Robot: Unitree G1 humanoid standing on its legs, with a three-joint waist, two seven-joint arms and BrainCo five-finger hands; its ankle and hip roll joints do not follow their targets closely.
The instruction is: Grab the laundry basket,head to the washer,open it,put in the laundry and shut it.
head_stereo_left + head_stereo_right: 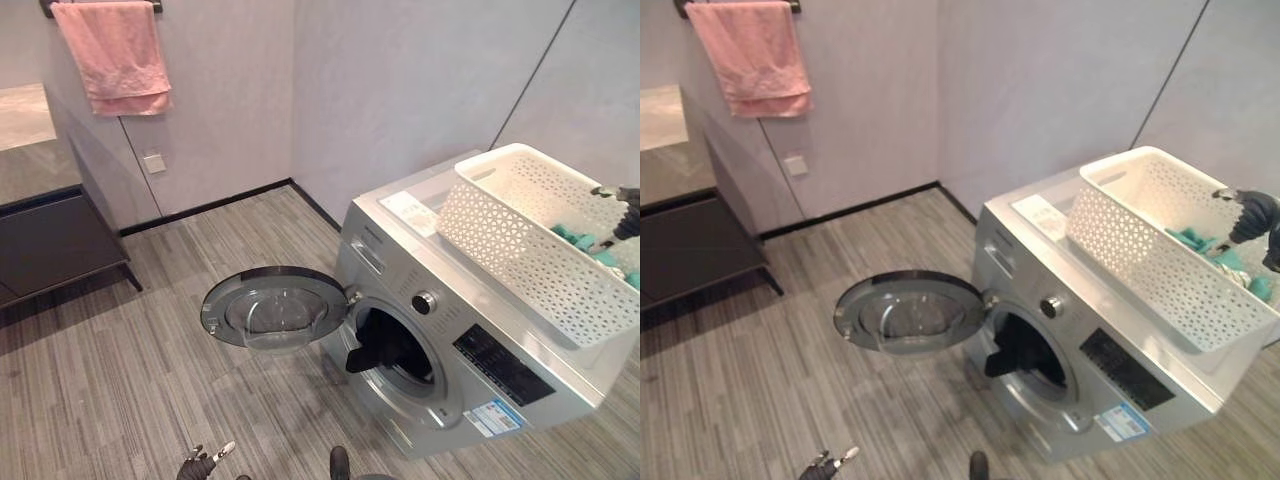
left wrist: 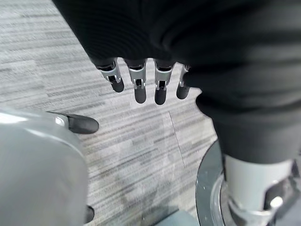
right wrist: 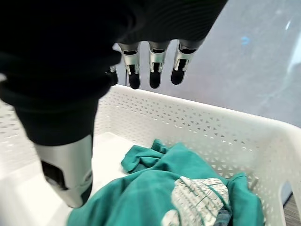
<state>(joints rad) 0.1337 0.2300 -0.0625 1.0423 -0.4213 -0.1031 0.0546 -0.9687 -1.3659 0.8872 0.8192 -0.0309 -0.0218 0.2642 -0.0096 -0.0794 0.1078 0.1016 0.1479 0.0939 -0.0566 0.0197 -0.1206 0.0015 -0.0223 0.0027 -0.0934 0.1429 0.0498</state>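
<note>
You're at the loading step: the washer door point(image 1: 275, 308) hangs open at centre frame, and the basket point(image 1: 520, 235) sits on the washer point(image 1: 470, 350) at right. Your right hand point(image 3: 150, 66) hovers above the green laundry point(image 3: 178, 188), fingers relaxed and empty; next, lower and close on it. The left hand point(image 2: 141, 82) hangs slack, holding nothing.

Silver washer point(image 1: 470, 340) standing on grey striped floor point(image 1: 150, 370), door open to the left; white laundry basket point(image 1: 520, 240) resting directly on the washer's top, green laundry point(image 3: 155, 188) inside.
</note>
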